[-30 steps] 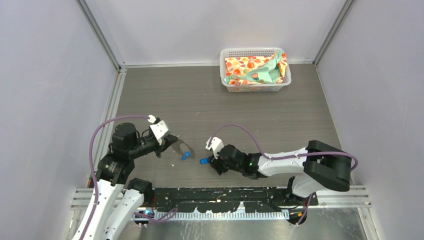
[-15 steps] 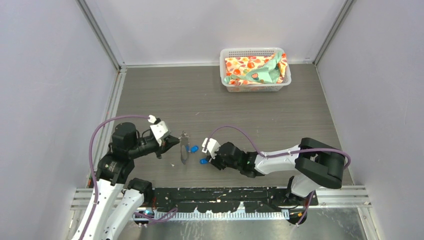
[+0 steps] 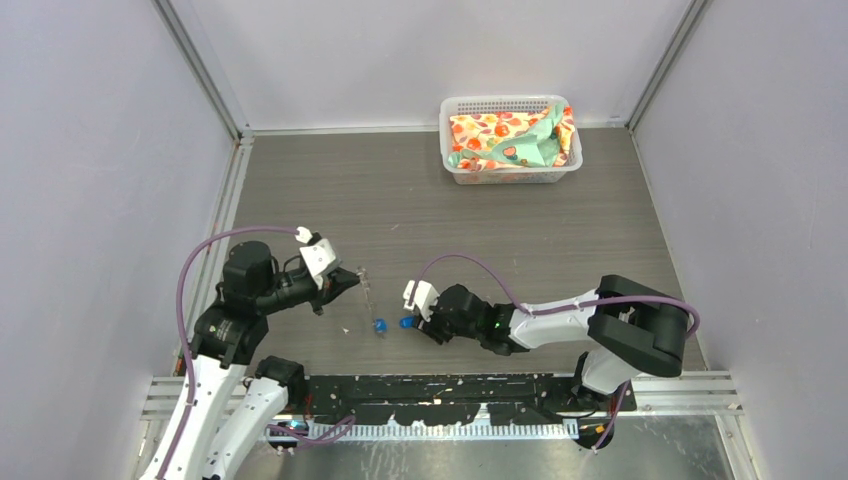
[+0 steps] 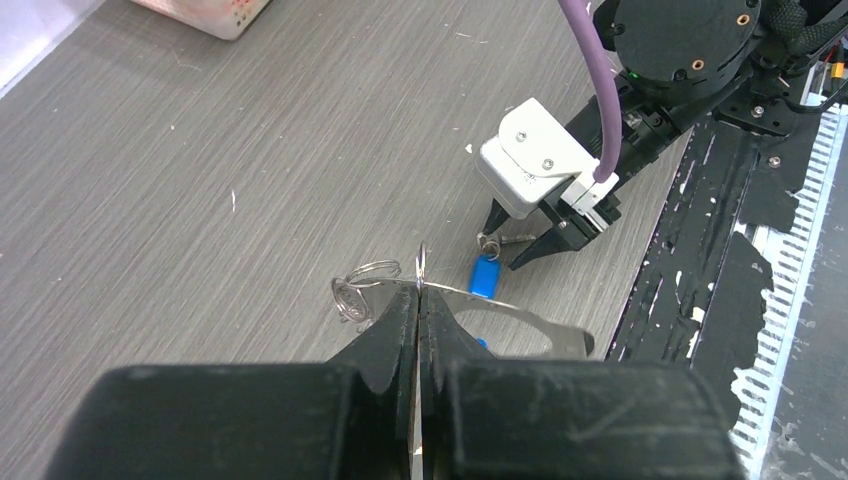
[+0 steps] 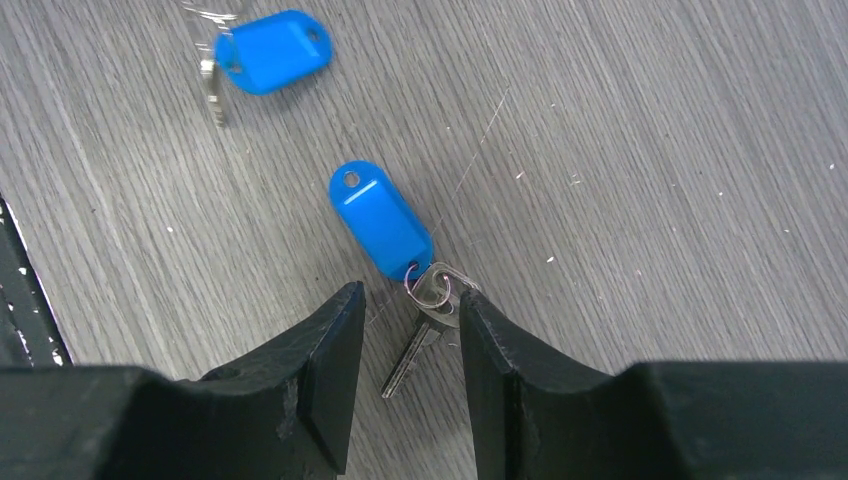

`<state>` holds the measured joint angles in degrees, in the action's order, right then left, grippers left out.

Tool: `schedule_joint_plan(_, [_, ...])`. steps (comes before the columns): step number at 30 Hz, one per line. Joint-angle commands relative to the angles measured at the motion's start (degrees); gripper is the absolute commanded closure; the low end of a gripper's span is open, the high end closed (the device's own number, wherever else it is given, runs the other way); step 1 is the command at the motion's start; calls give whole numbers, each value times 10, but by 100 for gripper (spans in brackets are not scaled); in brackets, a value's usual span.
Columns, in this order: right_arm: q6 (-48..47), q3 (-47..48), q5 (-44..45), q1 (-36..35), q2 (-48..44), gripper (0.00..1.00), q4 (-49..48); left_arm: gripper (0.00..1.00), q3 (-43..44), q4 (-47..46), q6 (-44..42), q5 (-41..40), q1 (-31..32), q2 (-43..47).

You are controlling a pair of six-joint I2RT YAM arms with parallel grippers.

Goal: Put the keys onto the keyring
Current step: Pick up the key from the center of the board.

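"Blue plastic head, short silver blade: the nearer key (image 5: pixel 382 225) lay flat on the grey wood-grain table (image 3: pixel 480 230). Its blade sat between the half-spread jaws of my right gripper (image 5: pixel 410 298), not yet pinched."

"And the other blue-headed key (image 5: pixel 272 50)?"

"Just beyond, beside the thin silvery-grey wire keyring (image 3: pixel 367 292). My left gripper (image 4: pixel 418 300) had that clamped tight, held on edge. Whether that key was threaded on, I couldn't tell."

"What worried you?"

"The blade was thin and lay flat. Closing could have skidded it sideways, or caught only the small split ring (image 5: pixel 432 285) and left the key dangling and twisting. And the wire might have swivelled in the left's grip once I pushed a key against it."
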<state>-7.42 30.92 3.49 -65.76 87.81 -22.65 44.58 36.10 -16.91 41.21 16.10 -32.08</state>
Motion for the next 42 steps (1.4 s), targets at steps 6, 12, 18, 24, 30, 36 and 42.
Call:
schedule_joint_plan(6, [-2,-2,2,11,31,61,-53,100,26,1,-21,32,-2,12])
schedule_joint_plan(12, [7,-8,-13,31,26,79,-64,100,32,20,-30,68,-2,24])
schedule_joint_plan(18, [13,-5,-27,41,-15,99,-50,100,34,19,-28,73,-2,22])
schedule_joint_plan(24, [0,9,-66,45,-80,99,9,100,34,18,-27,94,-2,24])
schedule_joint_plan(30, [-19,51,-102,46,-163,99,122,100,34,32,-41,145,-2,26])
schedule_joint_plan(36, [-46,130,-135,43,-255,99,264,100,33,10,-43,215,-1,24])
schedule_joint_plan(42, [-148,217,-156,0,-313,99,376,100,47,-17,-44,292,-1,8])
